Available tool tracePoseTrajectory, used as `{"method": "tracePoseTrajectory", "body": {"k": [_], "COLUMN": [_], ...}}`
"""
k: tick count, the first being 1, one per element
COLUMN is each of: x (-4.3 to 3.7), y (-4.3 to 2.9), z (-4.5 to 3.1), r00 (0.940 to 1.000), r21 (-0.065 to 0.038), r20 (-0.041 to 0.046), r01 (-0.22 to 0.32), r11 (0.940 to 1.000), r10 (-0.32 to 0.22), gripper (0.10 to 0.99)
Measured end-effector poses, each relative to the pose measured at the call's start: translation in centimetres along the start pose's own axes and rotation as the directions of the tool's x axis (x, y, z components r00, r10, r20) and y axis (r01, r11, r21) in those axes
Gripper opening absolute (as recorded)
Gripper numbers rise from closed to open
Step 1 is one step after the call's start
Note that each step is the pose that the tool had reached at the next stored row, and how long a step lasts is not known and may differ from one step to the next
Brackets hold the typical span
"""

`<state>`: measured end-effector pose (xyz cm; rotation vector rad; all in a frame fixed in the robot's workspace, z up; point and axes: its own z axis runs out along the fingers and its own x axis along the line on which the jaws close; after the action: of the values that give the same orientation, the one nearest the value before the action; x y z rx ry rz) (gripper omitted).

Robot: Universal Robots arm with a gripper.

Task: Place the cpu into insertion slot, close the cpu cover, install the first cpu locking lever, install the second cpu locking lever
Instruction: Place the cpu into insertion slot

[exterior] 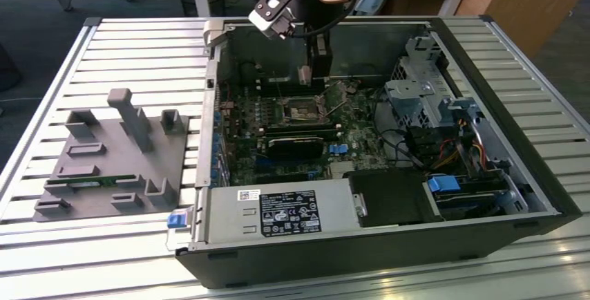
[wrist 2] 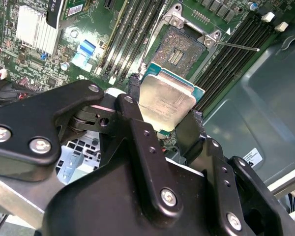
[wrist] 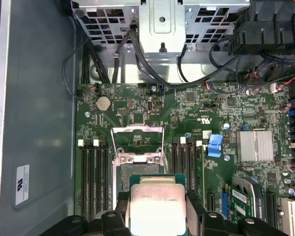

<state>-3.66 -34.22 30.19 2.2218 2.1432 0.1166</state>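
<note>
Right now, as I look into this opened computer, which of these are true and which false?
1. The gripper holds the cpu between its fingers. True.
2. The cpu is seated in the insertion slot. False: it is in the gripper, clear of the slot, and the slot's dark centre lies bare.
3. The cpu cover is shut over the slot. False: the silver frame is swung up and open, away from the slot.
4. The computer case lies on its side with its inside open on a slatted table. True.
</note>
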Motion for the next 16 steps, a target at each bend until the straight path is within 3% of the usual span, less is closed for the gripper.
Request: {"method": "tracePoseTrajectory", "body": {"k": [16], "x": [-0.01], "y": [-0.03], "z": [0.33], "r00": [1.0], "r21": [0.0], "r20": [0.0], "r01": [0.0], "r11": [1.0], "r10": [0.0], "gripper": [0.537]}}
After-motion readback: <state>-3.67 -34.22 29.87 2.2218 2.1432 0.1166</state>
